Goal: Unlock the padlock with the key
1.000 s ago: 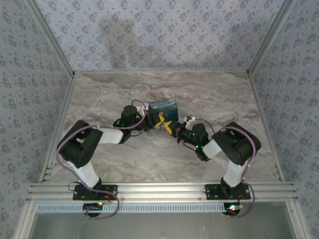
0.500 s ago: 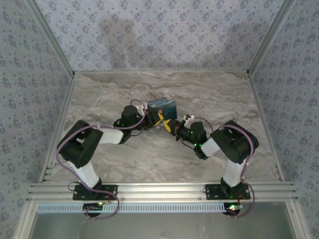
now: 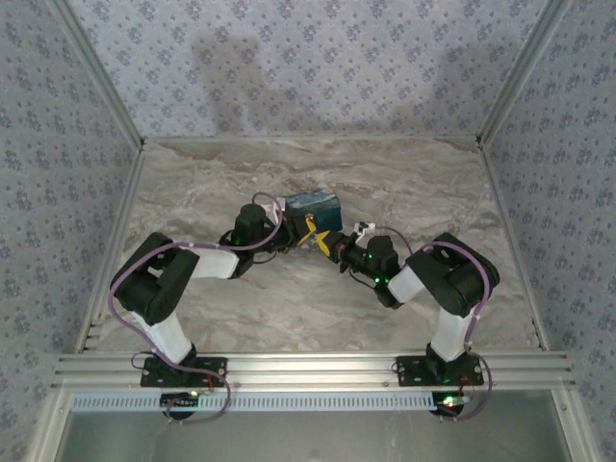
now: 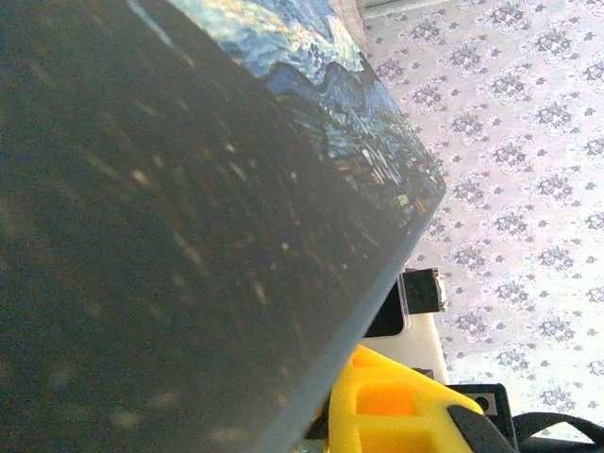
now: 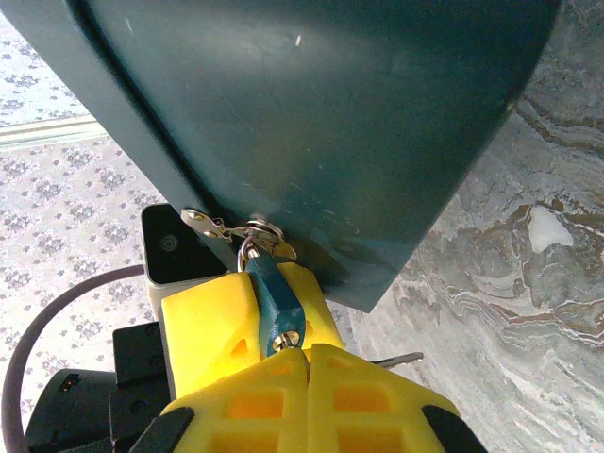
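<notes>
The tiny blue padlock (image 5: pixel 276 300) hangs by its thin silvery shackle from the metal hasp (image 5: pixel 247 232) on the painted box (image 3: pixel 313 205). The yellow fingers (image 5: pixel 203 321) of my left gripper (image 3: pixel 306 231) press on both sides of the padlock's body. My right gripper (image 5: pixel 309 357) is shut, its tips right against the keyhole (image 5: pixel 290 338) at the padlock's lower end. A thin silvery blade, the key (image 5: pixel 396 359), sticks out to the right from behind those fingers. In the left wrist view one yellow finger (image 4: pixel 396 406) shows below the box's dark side (image 4: pixel 170 245).
Both grippers meet at the box's near edge in the middle of the marble table (image 3: pixel 423 183). The box's dark side (image 5: pixel 311 113) is next to the padlock. Patterned walls (image 3: pixel 308 67) close in the table on three sides.
The right gripper has edged slightly left toward the box and the padlock. The box has shifted a little. The left arm has stayed in place.
</notes>
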Controlling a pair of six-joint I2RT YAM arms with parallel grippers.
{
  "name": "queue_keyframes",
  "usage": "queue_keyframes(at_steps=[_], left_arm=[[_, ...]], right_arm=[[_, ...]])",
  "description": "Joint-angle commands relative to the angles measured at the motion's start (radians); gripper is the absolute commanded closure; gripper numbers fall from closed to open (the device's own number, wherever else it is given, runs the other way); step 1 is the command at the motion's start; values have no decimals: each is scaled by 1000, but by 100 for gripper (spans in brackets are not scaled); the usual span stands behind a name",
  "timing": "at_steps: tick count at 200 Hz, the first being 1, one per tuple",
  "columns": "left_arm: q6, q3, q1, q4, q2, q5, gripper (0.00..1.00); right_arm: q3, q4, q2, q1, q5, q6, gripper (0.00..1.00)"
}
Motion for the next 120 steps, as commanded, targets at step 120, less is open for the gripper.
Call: queue_keyframes(at_steps=[120], left_arm=[[8,-11,-44,54,-40,181,100]], right_arm=[[-61,15,-29,4,-6,2,73]])
